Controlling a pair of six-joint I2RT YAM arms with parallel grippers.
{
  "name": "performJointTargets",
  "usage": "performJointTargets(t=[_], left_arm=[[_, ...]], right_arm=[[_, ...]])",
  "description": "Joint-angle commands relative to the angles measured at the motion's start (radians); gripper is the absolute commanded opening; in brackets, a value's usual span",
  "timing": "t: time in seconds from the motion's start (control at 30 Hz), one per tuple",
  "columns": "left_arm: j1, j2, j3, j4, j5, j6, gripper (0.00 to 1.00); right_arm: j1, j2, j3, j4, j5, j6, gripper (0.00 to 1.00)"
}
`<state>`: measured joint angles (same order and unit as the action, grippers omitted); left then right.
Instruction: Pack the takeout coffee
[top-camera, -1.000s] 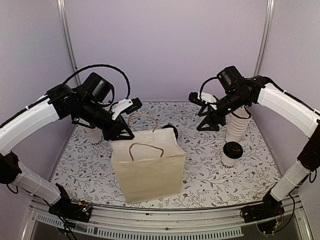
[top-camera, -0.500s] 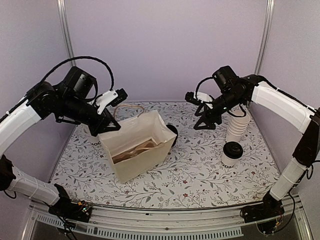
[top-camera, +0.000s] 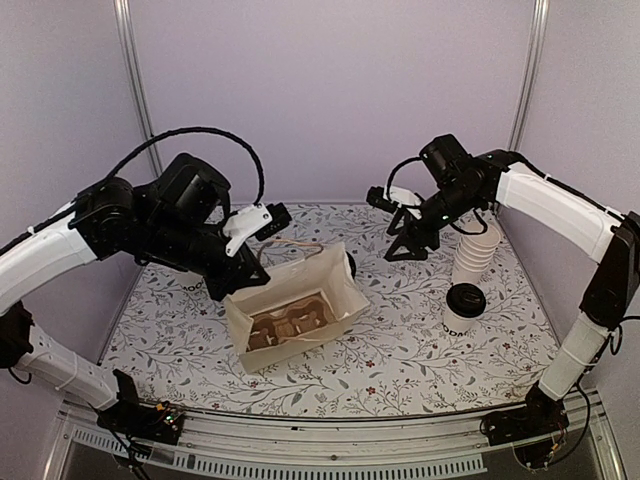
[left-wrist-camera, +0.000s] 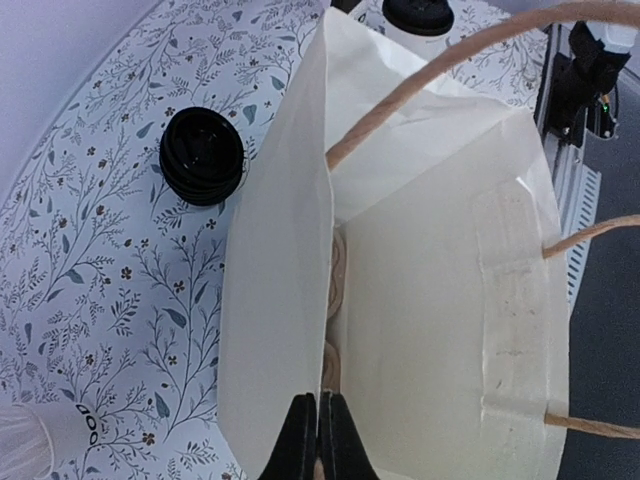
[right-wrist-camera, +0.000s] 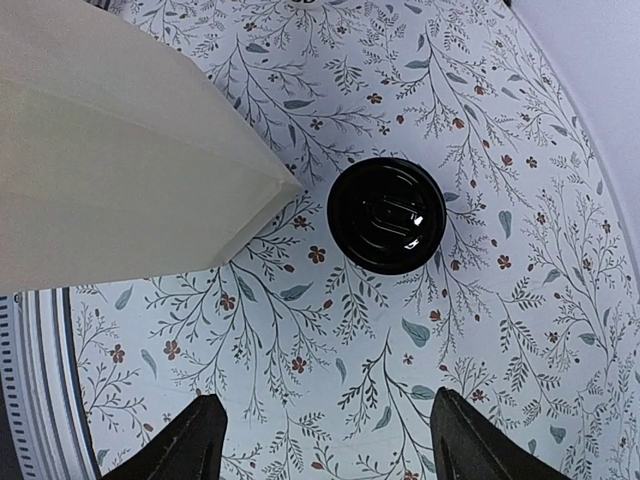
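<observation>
The takeout coffee (top-camera: 463, 305), a white cup with a black lid, stands at the right of the table; its lid also shows at the top of the left wrist view (left-wrist-camera: 420, 12). A cream paper bag (top-camera: 295, 310) leans forward with its mouth turned to the front, a brown cardboard insert (top-camera: 290, 325) inside. My left gripper (top-camera: 262, 272) is shut on the bag's rim (left-wrist-camera: 319, 400), pinching one wall. My right gripper (top-camera: 403, 248) hangs open and empty over the back of the table (right-wrist-camera: 322, 400), well apart from the coffee.
A round black lid (right-wrist-camera: 386, 215) sits behind the bag's far corner (left-wrist-camera: 203, 155). A stack of plain white cups (top-camera: 477, 250) stands at the back right. Another white cup (top-camera: 185, 278) is half hidden behind my left arm. The table's metal front rail (top-camera: 330, 440) runs below.
The bag stood upright; it has tipped forward so its mouth faces the front. My left gripper closed on its rim and tilted it forward. My right gripper shifted slightly left.
</observation>
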<state>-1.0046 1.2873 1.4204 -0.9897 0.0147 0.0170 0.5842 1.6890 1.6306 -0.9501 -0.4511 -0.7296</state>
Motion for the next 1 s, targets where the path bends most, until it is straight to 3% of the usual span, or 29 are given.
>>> performJointTargets(t=[0.0,0.13,0.27,0.53,0.8,0.97], left_arm=[[-0.111,0.027,0.039,0.018,-0.095,-0.113,0.01],[-0.251,0.071,0.066,-0.006,-0.193,-0.192,0.02],[-0.393,0.151,0.113,-0.086,-0.35,-0.289,0.28],[-0.589,0.283,0.164,-0.129,-0.738,-0.394,0.5],[-0.59,0.226,0.111,-0.029,-0.766,-0.355,0.56],[-0.501,0.153,0.062,0.069,-0.655,-0.28,0.58]], right_arm=[[0.002,0.01,0.024,-0.009,-0.018,0.015,0.73],[0.002,0.008,0.021,-0.012,-0.025,0.015,0.73],[0.002,0.003,0.02,-0.013,-0.03,0.015,0.73],[0.002,0.002,0.021,-0.02,-0.042,0.016,0.73],[0.002,-0.032,-0.001,-0.028,-0.034,0.009,0.73],[-0.029,-0.076,-0.029,-0.097,-0.018,-0.019,0.73]])
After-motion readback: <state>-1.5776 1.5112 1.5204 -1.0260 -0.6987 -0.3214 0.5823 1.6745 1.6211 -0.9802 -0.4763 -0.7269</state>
